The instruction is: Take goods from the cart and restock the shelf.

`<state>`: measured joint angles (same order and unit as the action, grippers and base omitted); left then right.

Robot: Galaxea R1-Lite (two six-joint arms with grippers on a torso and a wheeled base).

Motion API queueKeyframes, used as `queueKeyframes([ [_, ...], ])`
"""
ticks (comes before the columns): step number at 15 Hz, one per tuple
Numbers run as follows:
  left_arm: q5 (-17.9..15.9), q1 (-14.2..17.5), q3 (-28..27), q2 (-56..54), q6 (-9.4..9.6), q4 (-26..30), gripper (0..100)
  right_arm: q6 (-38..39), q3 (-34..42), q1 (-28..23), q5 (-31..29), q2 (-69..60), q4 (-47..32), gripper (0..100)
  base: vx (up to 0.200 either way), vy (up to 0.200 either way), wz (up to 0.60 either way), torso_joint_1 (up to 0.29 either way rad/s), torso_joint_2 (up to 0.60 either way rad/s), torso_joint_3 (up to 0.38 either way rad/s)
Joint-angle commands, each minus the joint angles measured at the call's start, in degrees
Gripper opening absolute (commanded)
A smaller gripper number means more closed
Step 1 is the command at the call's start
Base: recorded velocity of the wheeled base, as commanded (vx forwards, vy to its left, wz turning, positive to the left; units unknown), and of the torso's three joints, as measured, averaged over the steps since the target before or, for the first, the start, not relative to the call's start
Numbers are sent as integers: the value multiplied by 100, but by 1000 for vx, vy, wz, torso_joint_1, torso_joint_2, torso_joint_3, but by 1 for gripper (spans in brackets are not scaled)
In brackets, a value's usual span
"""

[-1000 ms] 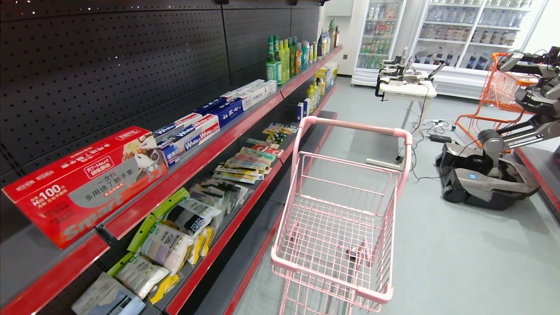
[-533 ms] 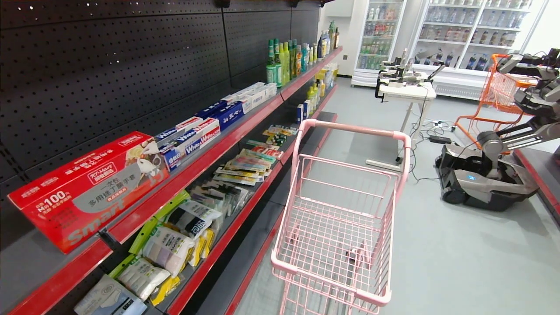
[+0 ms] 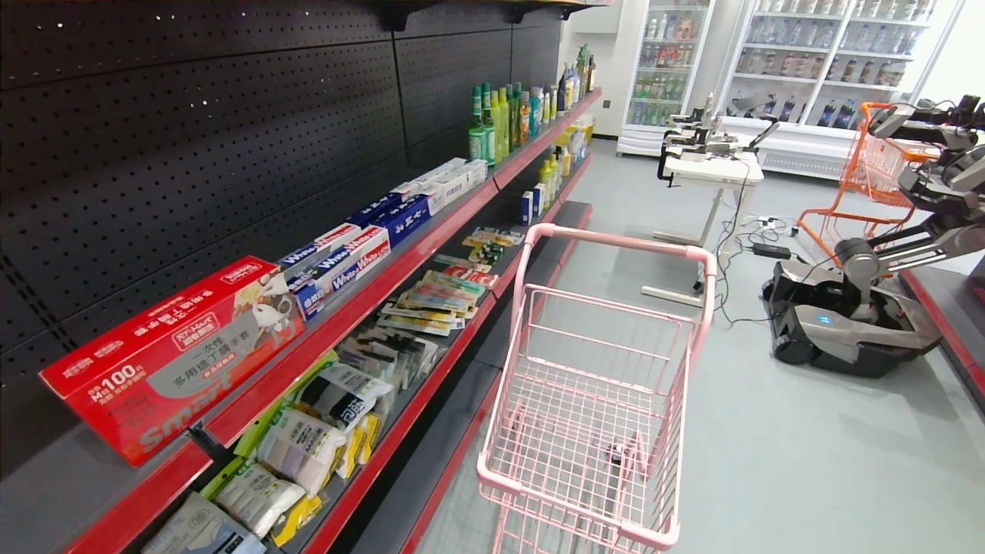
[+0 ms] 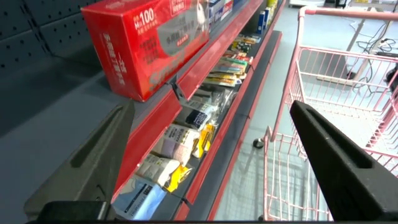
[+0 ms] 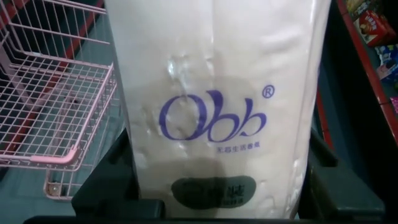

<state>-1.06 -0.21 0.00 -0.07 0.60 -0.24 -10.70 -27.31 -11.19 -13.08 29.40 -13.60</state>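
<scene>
The cart (image 3: 600, 400) is pale pink wire mesh. The pack (image 5: 217, 124) is cream with purple lettering and a dark oval patch. The shelf (image 3: 385, 275) has red front edges and a black perforated back panel (image 3: 231, 131). Its box (image 3: 177, 358) is red with a grey band; cartons (image 3: 342, 258) blue and white; bottles (image 3: 492, 115) green.

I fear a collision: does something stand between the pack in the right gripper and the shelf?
Possibly the pink cart: it stands along the shelf and beside the pack. The shelf near the red box is bare.
</scene>
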Motion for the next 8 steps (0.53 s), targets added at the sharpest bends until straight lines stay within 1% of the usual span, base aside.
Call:
queueKeyframes([
  [1,1,3,0,7,2,-2,100,-11,-3,20,-2,224,42,0,0,0,0,173,-344,-183],
  [8,1,3,0,7,-7,-2,100,-81,-3,29,122,312,51,0,0,0,0,156,-326,-169],
])
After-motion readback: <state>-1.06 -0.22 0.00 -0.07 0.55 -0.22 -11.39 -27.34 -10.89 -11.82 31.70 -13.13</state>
